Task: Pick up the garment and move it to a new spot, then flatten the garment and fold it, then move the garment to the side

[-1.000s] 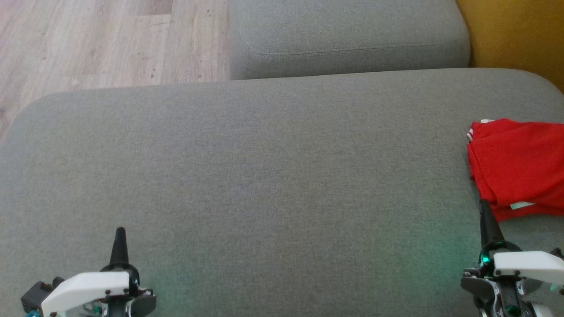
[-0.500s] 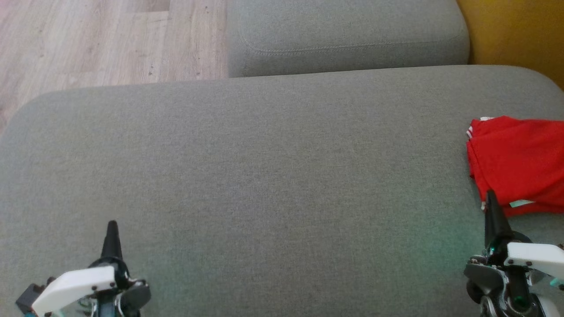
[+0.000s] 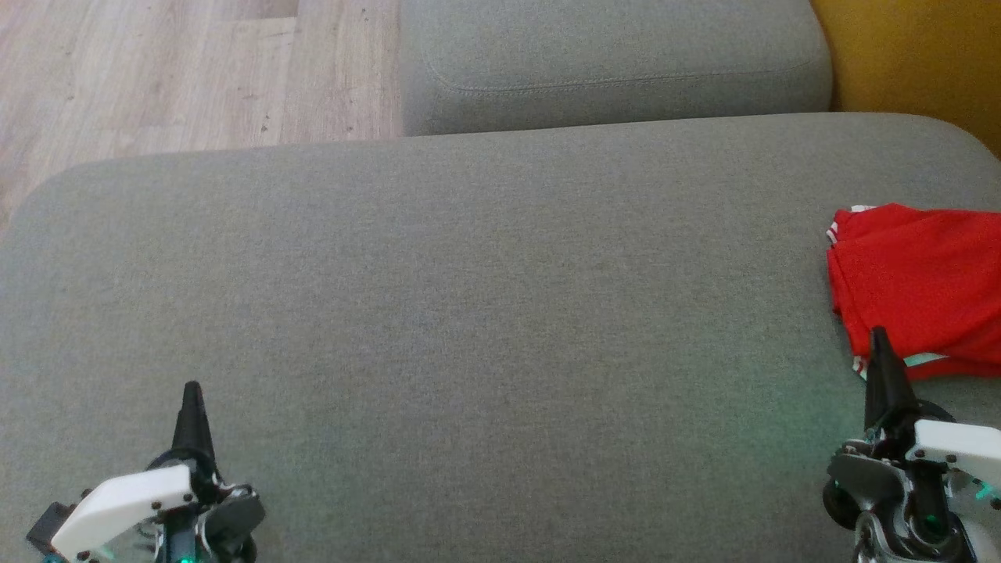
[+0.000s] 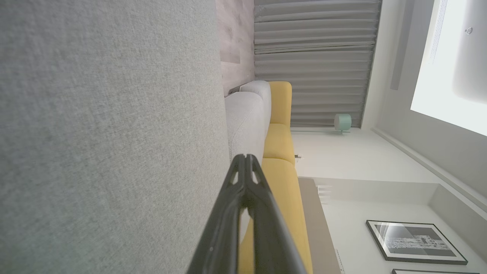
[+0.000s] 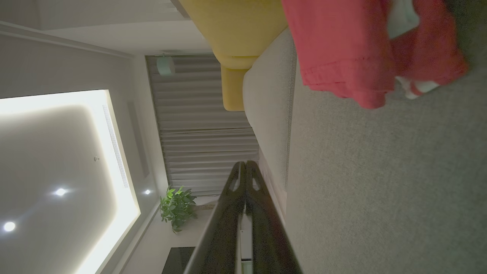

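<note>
Red garment point(image 3: 923, 281) is sitting folded up at the far right of the big grey sofa cushion point(image 3: 469, 297), partly cut off by the head view's edge, with a bit of white trim and a pale label showing. Left fingers point(image 3: 191, 395) are pinched fully together over bare cushion at lower left, holding nothing. Right fingers point(image 3: 880, 344) are pressed together too, also empty, their tip right at the garment's near edge. In the right wrist view the garment lies a little beyond the tips.
</note>
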### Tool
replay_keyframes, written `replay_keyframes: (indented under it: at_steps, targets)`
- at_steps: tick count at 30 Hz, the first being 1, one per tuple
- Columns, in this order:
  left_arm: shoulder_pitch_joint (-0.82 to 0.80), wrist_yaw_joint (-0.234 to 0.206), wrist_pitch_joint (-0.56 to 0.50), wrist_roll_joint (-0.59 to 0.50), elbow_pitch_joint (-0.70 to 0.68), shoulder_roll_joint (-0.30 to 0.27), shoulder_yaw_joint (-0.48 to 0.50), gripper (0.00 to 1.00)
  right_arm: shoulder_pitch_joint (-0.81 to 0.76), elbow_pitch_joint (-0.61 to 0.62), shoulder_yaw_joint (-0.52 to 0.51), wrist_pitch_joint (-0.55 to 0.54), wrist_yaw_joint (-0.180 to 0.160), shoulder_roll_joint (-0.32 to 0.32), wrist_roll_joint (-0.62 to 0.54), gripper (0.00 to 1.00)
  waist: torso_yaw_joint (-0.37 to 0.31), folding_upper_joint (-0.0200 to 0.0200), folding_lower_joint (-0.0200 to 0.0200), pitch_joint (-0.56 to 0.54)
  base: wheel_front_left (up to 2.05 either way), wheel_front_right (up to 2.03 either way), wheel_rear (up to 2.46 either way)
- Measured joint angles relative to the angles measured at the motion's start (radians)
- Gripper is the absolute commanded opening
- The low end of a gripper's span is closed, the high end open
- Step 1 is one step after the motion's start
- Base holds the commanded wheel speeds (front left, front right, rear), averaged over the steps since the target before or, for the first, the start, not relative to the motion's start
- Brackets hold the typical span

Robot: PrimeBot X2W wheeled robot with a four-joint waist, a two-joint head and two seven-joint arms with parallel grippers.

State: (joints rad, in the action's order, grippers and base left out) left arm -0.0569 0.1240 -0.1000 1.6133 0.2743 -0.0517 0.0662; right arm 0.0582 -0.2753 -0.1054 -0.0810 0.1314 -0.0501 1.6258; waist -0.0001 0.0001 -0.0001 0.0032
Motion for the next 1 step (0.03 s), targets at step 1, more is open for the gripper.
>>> replay_keyframes:
  at_steps: [1]
  targets:
    - [0.0,0.0,0.0,0.0,0.0,0.0,0.0,0.0,0.0,0.0,0.0,0.0,0.0,0.0,0.0,0.0,0.0,0.0,0.0,0.0,0.0,0.0,0.0]
